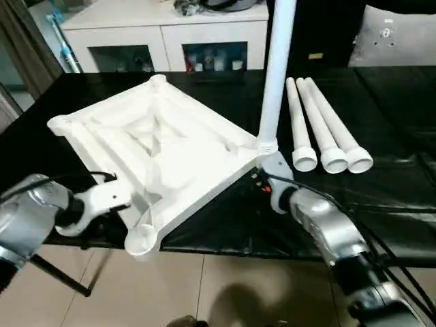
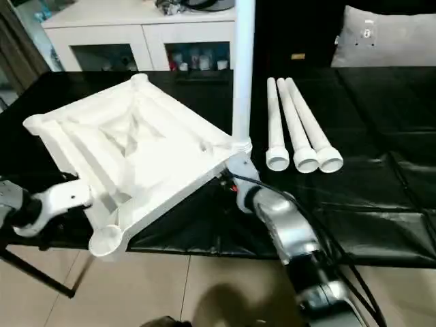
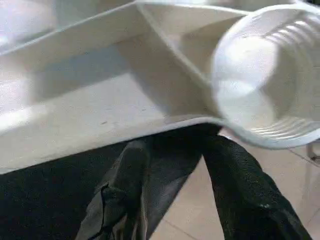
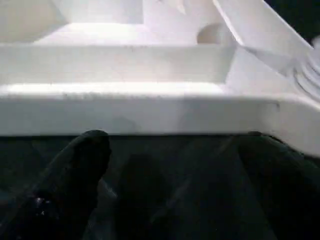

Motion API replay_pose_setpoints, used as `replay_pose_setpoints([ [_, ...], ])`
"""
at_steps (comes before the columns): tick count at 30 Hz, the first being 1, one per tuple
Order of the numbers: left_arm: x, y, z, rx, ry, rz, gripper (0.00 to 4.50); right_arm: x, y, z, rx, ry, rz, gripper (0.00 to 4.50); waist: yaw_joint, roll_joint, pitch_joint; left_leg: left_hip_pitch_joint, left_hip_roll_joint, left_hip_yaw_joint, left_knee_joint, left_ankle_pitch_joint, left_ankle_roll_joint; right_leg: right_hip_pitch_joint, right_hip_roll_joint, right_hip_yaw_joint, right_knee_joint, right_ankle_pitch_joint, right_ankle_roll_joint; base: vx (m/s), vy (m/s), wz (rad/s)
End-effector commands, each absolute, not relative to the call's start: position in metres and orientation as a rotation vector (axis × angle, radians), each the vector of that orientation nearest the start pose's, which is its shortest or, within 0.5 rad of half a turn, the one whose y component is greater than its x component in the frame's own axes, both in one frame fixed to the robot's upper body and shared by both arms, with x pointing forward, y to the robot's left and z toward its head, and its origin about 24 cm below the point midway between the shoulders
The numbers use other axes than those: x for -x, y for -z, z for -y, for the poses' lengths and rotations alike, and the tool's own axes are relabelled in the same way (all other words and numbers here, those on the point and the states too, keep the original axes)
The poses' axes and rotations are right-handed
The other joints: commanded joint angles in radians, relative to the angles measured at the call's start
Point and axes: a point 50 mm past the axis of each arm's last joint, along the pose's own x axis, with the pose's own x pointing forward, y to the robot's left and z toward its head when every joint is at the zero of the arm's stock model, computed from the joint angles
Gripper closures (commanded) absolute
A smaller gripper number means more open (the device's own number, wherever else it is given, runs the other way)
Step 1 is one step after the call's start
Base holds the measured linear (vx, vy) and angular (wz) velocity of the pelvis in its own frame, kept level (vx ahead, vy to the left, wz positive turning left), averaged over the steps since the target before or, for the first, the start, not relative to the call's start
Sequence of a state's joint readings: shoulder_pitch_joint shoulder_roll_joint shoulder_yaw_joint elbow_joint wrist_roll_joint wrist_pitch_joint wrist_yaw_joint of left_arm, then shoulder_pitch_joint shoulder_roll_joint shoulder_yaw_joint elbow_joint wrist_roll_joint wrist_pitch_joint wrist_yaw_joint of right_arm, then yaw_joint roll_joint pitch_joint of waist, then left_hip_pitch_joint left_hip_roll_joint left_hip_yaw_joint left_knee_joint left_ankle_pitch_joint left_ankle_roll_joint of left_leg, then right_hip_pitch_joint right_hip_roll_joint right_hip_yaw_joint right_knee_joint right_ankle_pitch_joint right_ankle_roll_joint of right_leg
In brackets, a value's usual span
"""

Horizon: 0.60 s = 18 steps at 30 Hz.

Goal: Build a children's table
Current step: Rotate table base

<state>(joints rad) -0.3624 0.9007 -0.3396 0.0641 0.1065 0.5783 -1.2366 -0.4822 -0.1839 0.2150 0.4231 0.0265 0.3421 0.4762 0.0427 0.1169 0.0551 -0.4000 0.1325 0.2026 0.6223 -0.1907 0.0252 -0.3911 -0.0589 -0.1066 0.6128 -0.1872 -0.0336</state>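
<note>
The children's table top point(image 1: 163, 150) lies underside up and tilted on the black work table point(image 1: 388, 184). Its near corner socket point(image 1: 142, 240) hangs over the front edge. One white leg point(image 1: 276, 75) stands upright in the right corner socket. Three more legs point(image 1: 320, 129) lie side by side to its right. My left gripper point(image 3: 175, 135) is at the rim beside the near socket point(image 3: 270, 75), fingers point(image 3: 235, 175) apart, tips hidden under the rim. My right gripper point(image 4: 175, 140) is open just below the side wall point(image 4: 150, 115), near the corner that carries the leg.
A white cabinet point(image 1: 163, 34) with glass doors stands behind the work table, and a grey cushion point(image 1: 395, 34) lies at the back right. Cables point(image 1: 320, 197) run along my right forearm. A thin dark stand leg point(image 1: 61, 276) crosses the tiled floor at the lower left.
</note>
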Motion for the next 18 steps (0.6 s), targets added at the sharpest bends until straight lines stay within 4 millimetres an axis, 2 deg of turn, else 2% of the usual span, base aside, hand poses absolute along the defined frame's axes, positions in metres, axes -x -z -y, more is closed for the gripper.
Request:
replay_pose_setpoints([
  [1,-0.264,-0.083,-0.228,-0.668,1.090,-0.895,2.61,-0.329,-0.042,0.095,0.236,-0.683,-0.349,0.00,-0.001,0.014,-0.065,0.044,0.115,-0.076,-0.089,-0.356,-0.067,0.029,-0.128,0.087,-0.074,-0.263,-0.190,0.000,0.000,0.00],
  [3,-0.263,-0.083,-0.223,-0.658,1.108,-0.886,2.61,-0.331,-0.043,0.093,0.238,-0.687,-0.343,0.00,0.002,0.012,-0.066,0.041,0.116,-0.075,-0.092,-0.348,-0.070,0.030,-0.124,0.086,-0.069,-0.234,-0.192,0.000,0.000,0.00],
  [4,-0.262,-0.083,-0.219,-0.653,1.123,-0.877,2.61,-0.332,-0.043,0.091,0.241,-0.692,-0.337,0.00,0.002,0.006,-0.066,0.040,0.116,-0.075,-0.094,-0.343,-0.070,0.032,-0.123,0.085,-0.068,-0.226,-0.191,0.000,0.000,0.00],
  [6,-0.262,-0.083,-0.207,-0.628,1.165,-0.838,2.61,-0.334,-0.045,0.087,0.242,-0.706,-0.327,0.00,0.002,0.004,-0.067,0.036,0.112,-0.072,-0.090,-0.316,-0.060,0.035,-0.128,0.086,-0.066,-0.216,-0.199,0.000,0.000,0.00],
  [8,-0.261,-0.082,-0.191,-0.593,1.222,-0.788,2.61,-0.335,-0.046,0.082,0.243,-0.736,-0.314,0.00,0.002,-0.004,-0.067,0.033,0.112,-0.071,-0.085,-0.292,-0.043,0.040,-0.132,0.089,-0.070,-0.229,-0.197,0.000,0.000,0.00],
  [11,-0.263,-0.080,-0.175,-0.567,1.254,-0.733,2.61,-0.335,-0.045,0.080,0.258,-0.753,-0.307,0.00,0.003,-0.002,-0.068,0.030,0.113,-0.071,-0.082,-0.258,-0.018,0.042,-0.129,0.087,-0.073,-0.241,-0.185,0.000,0.000,0.00],
  [14,-0.264,-0.078,-0.164,-0.541,1.280,-0.709,2.61,-0.335,-0.045,0.081,0.255,-0.760,-0.306,0.00,-0.005,-0.004,-0.069,0.029,0.113,-0.071,-0.083,-0.254,-0.007,0.042,-0.124,0.083,-0.071,-0.231,-0.184,0.000,0.000,0.00],
  [18,-0.270,-0.073,-0.147,-0.547,1.284,-0.666,2.61,-0.335,-0.044,0.083,0.265,-0.766,-0.301,0.00,-0.007,-0.004,-0.068,0.027,0.110,-0.069,-0.079,-0.251,0.005,0.043,-0.124,0.083,-0.078,-0.259,-0.179,0.000,0.000,0.00],
])
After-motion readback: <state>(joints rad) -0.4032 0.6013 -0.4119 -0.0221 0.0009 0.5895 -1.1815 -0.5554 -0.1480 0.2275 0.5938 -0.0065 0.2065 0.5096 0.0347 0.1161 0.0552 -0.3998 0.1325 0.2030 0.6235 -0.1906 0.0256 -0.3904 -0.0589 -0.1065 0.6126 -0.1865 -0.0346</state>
